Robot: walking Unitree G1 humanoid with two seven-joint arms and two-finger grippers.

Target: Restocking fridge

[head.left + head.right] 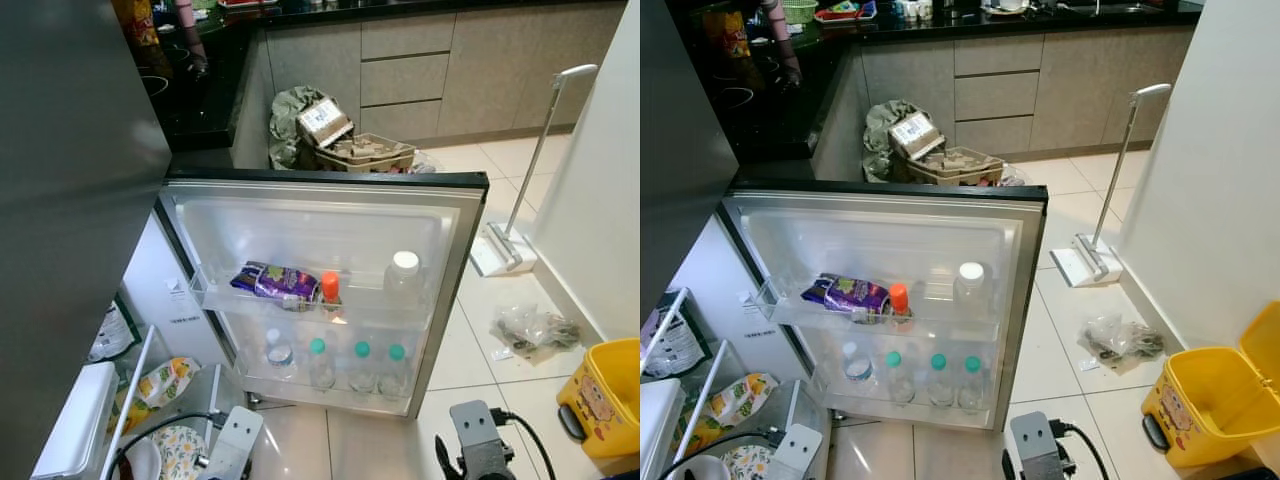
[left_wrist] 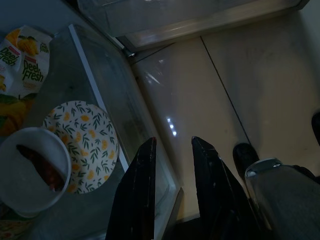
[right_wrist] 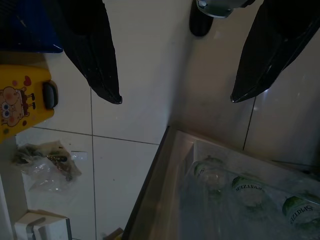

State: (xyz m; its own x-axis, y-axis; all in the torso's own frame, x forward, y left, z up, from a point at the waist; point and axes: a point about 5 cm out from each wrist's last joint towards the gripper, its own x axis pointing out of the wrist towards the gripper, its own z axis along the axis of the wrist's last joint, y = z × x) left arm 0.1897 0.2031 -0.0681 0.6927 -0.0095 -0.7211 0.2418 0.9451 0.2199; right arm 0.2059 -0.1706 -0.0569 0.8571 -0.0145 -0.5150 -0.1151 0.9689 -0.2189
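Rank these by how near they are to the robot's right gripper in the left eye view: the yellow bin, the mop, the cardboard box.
From the right gripper:
1. Yellow bin, on the floor to its right.
2. Mop, against the wall ahead.
3. Cardboard box, beyond the fridge door, by the cabinets.

Eye views bright, sharp; wrist views dim, murky; glare on floor tiles [image 2: 172, 127].

1. "Peel Fresh" is printed twice on the juice carton [image 2: 22, 55], upper left of the left wrist view.
2. "SPRITZER" reads on the green-capped bottles [image 3: 250, 187], lower right of the right wrist view.
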